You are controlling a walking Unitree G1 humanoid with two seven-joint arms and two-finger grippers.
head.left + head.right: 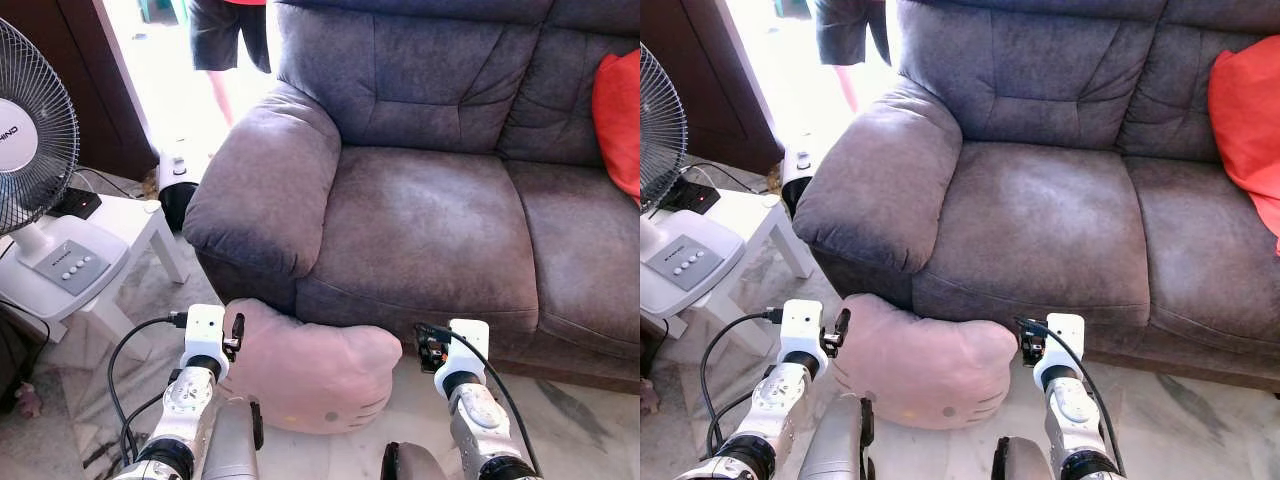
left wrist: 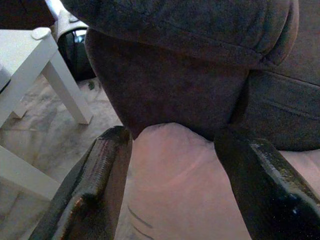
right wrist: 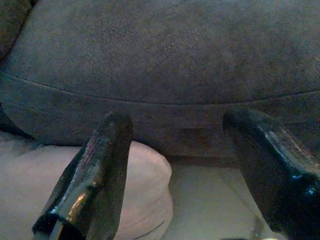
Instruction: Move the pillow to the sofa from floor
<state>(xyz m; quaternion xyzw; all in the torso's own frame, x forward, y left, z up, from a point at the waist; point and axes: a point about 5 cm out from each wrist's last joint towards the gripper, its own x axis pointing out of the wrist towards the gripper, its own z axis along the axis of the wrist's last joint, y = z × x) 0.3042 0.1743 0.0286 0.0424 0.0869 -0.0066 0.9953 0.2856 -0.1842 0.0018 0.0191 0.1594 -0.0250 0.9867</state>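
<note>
Pink and soft, the pillow [image 1: 312,368] lay on the marble floor [image 1: 560,420], pushed up against the front of the grey sofa [image 1: 420,220] just below its armrest, with a stitched cartoon face on the side nearest me. Both of the robot's arms reached down toward it. The left end effector [image 2: 172,187] sat at the pillow's left edge with its two black fingers [image 2: 95,185] spread wide, the pink fabric showing between them, gripping nothing. The right end effector [image 3: 182,182] was at the pillow's right edge, fingers just as wide apart and empty, the pillow's corner beside one finger and the sofa's base straight ahead. An orange cushion [image 1: 618,120] rested at the sofa's far right. A fan [image 1: 30,150] stood on a white worktop [image 1: 135,225] to the left, and a person's legs [image 1: 225,60] stood behind the armrest.
</note>
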